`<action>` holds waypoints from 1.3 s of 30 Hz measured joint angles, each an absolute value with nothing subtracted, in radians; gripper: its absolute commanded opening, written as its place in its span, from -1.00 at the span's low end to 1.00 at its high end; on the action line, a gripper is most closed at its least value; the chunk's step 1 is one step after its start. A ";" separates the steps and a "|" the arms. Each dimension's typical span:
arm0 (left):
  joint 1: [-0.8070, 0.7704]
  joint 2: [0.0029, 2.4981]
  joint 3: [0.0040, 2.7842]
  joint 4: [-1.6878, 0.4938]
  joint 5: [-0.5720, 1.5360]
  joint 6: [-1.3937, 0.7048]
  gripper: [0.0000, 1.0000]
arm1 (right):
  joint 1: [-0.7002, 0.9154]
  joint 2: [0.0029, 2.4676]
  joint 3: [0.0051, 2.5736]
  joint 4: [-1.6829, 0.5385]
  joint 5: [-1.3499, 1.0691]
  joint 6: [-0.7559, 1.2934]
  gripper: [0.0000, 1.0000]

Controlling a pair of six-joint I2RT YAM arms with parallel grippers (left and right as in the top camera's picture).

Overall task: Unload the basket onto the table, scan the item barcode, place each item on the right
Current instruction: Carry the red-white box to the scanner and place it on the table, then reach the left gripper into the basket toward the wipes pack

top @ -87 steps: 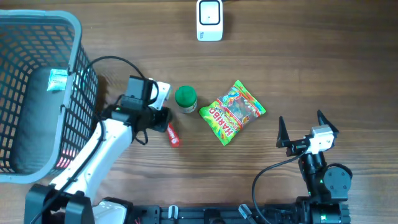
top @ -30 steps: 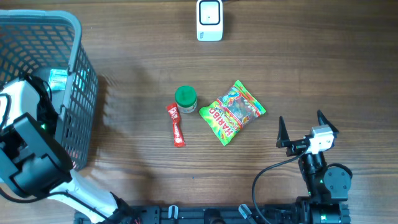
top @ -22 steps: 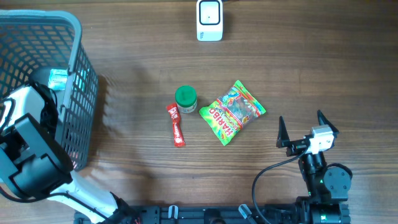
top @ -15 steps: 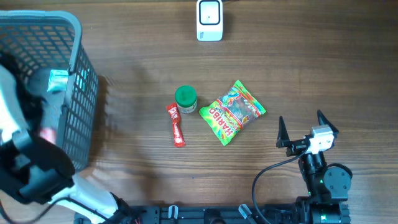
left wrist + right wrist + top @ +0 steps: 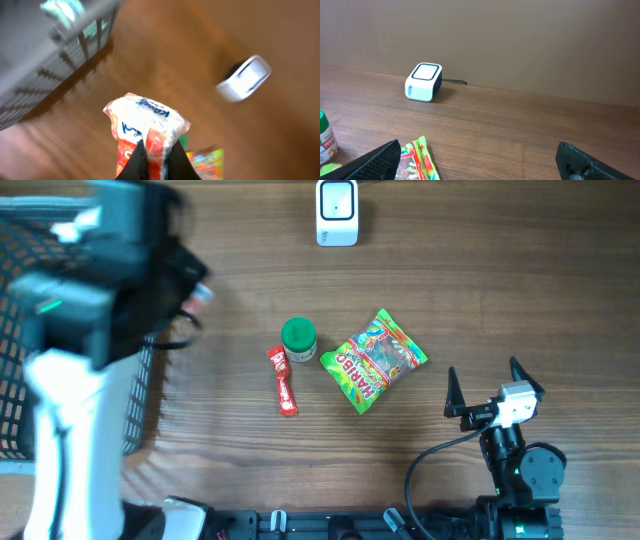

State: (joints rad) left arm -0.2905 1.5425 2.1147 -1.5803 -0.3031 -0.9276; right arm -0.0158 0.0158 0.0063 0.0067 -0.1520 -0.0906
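My left gripper is shut on a soft packet, white and orange-red with blue lettering, pinched upright between the dark fingers. In the overhead view the left arm is a blur above the basket's right side, and a pinkish bit of the packet shows at its tip. The white scanner box stands at the table's far edge, and also shows in the left wrist view as the scanner to the upper right. My right gripper rests open near the front right, with nothing between its fingers.
A grey mesh basket fills the left side, with a teal packet inside. A green-lidded jar, a red stick and a Haribo bag lie mid-table. The scanner's cable runs off its far side.
My left gripper shut on the packet inside the basket, then lifted it out and swung right, over the basket's rim. The right arm and the table items have not moved.
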 measured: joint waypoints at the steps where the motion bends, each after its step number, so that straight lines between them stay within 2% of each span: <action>1: -0.339 1.575 2.074 -1.583 -0.340 -0.947 -0.92 | -0.016 0.016 0.006 0.007 -0.152 -0.091 1.00; 5: -0.421 1.718 1.757 -1.497 -0.416 -1.084 -0.92 | -0.016 0.016 0.006 0.006 -0.152 -0.091 1.00; 8: -0.453 1.760 1.444 -1.248 -0.398 -1.144 -0.90 | -0.016 0.017 0.006 0.007 -0.152 -0.091 0.99; 9: -0.459 1.770 1.370 -1.209 -0.388 -1.151 -0.81 | -0.016 0.016 0.006 0.007 -0.152 -0.091 1.00; 12: -0.461 1.775 1.203 -1.101 -0.364 -1.166 -0.71 | -0.016 0.016 0.006 0.007 -0.152 -0.091 0.99; 13: -0.461 1.775 1.174 -1.098 -0.361 -1.166 -0.29 | -0.016 0.016 0.006 0.007 -0.152 -0.091 0.99; 14: -0.461 1.775 1.166 -1.098 -0.361 -1.166 0.40 | -0.016 0.016 0.006 0.007 -0.152 -0.091 0.99; 15: -0.461 1.775 1.166 -1.095 -0.360 -1.165 0.82 | -0.016 0.016 0.006 0.007 -0.152 -0.091 0.99; 16: -0.461 1.775 1.166 -1.093 -0.361 -1.169 1.00 | -0.016 0.016 0.006 0.007 -0.152 -0.091 0.99; 19: -0.453 1.776 1.200 -1.148 -0.358 -1.150 1.00 | -0.016 0.016 0.006 0.007 -0.152 -0.091 1.00; 21: -0.436 1.773 1.359 -1.282 -0.379 -1.121 1.00 | -0.016 0.015 0.006 0.007 -0.152 -0.091 1.00; 24: -0.427 1.773 1.804 -1.524 -0.468 -1.095 1.00 | -0.016 0.016 0.006 0.005 -0.152 -0.091 0.99; 26: -0.403 1.757 2.141 -1.604 -0.509 -1.032 1.00 | -0.016 0.016 0.006 0.006 -0.152 -0.091 0.99; 28: -0.361 1.734 2.340 -1.639 -0.546 -1.003 1.00 | -0.016 0.016 0.006 0.006 -0.152 -0.091 0.99; 35: 0.044 1.691 2.397 -1.668 -0.533 -1.058 1.00 | -0.016 0.016 0.006 0.006 -0.152 -0.091 0.99; 39: 0.165 1.691 2.395 -1.606 -0.503 -1.034 1.00 | -0.016 0.016 0.006 0.006 -0.152 -0.091 1.00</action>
